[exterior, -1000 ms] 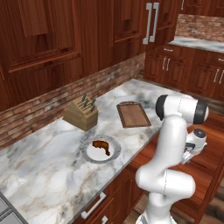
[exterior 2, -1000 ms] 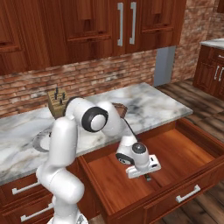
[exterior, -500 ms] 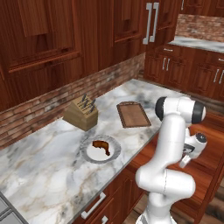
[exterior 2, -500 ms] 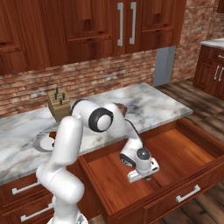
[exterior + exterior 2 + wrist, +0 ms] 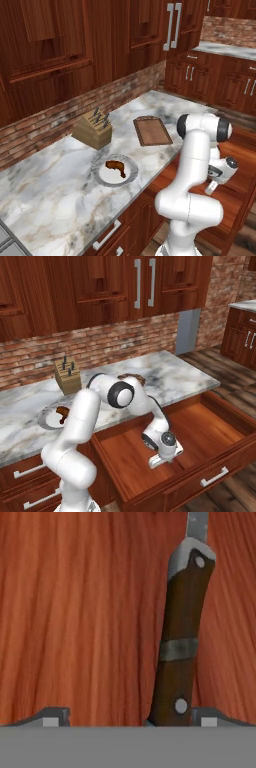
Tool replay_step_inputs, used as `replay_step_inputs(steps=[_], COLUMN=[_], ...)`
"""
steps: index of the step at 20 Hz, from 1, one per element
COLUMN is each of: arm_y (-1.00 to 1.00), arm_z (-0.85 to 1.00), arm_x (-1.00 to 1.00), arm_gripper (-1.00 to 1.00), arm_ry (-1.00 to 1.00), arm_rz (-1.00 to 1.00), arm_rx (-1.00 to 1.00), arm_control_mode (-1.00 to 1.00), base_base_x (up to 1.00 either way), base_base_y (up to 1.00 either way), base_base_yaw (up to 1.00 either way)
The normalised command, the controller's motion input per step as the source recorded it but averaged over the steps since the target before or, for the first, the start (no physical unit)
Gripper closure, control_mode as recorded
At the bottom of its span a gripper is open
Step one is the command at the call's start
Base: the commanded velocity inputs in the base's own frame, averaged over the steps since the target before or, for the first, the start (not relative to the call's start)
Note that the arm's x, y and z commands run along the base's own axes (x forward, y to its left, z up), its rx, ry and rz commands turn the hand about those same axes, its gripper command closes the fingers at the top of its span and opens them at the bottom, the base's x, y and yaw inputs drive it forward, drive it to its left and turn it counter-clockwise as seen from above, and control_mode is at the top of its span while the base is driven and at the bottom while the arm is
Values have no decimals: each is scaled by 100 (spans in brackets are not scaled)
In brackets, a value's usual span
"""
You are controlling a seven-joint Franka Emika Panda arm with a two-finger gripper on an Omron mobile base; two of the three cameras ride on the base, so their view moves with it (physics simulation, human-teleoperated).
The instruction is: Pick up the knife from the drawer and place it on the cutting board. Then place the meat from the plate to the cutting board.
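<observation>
Down on the drawer [image 5: 75,612] floor, spread fingers [image 5: 55,716] straddle the knife [image 5: 182,637] handle; no writing visible.

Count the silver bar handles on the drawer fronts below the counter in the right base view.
3: one on the open drawer's front, two on the stacked fronts at lower left. The arm may hide others.

Kitchen's all dark reddish wood: upper cabinets [image 5: 100,296] with long silver bar handles [image 5: 144,283] run high above and behind the pincer [image 5: 162,460], over a red brick backsplash [image 5: 115,343]. The marble counter [image 5: 190,378], white with grey veins, sits just above it. A grey panel [image 5: 188,332] breaks the brick off to the side. More lower cabinets [image 5: 220,85] stand further off, and the floor [image 5: 245,391] is dark wood planks.
</observation>
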Motion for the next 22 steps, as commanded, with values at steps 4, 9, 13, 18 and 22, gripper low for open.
replay_step_inputs(steps=[4, 9, 13, 18, 22], arm_y=[17, 2, -36, -31, -31], arm_z=[-54, -55, -20, 8, 47], arm_x=[11, 0, -4, -18, -28], arm_gripper=[100, 100, 100, 100, 100], arm_ry=[0, 3, 8, 0, 0], arm_rz=[0, -1, -14, -27, -25], arm_rx=[-1, -2, 0, 0, 0], arm_control_mode=[-100, -100, -100, -100, -100], base_base_x=[0, 0, 0, 0, 0], base_base_y=[0, 0, 0, 0, 0], base_base_yaw=[0, 0, 0, 0, 0])
